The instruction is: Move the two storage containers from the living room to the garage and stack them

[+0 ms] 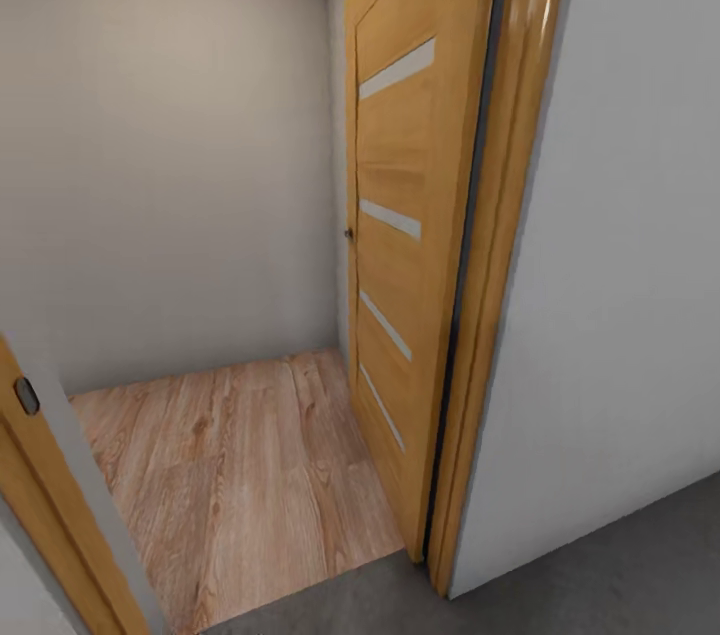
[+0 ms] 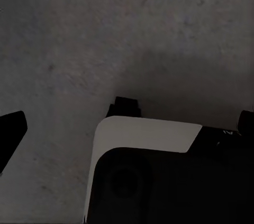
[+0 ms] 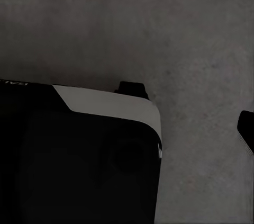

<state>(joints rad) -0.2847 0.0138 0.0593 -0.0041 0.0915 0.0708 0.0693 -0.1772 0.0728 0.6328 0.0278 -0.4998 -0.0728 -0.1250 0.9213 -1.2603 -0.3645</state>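
Ahead of us, through a doorway: grey-white wall (image 1: 170, 145) at the back and another wall (image 1: 620, 295) close on our right; one wooden door (image 1: 400, 215), swung open, with pale glazed slits; door frame (image 1: 495, 265) beside it; light wood plank flooring (image 1: 240, 475) beyond the threshold; dark grey concrete floor (image 1: 600, 575) on our side, which we judge to be the garage. Wrist views: the same mottled concrete (image 2: 79, 38) beneath both arms, plus the robot's base (image 2: 143, 134), white-edged and dark. Left gripper: two dark tips, one at each side edge of the frame, wide apart; right gripper: one dark tip (image 2: 10, 128) at the frame edge, too little to tell how far it is open or whether it has hold of anything. Storage containers: none entered at this moment; which arm lies nearer cannot be stated. We judge the coming move leads through the doorway onto the wood floor.
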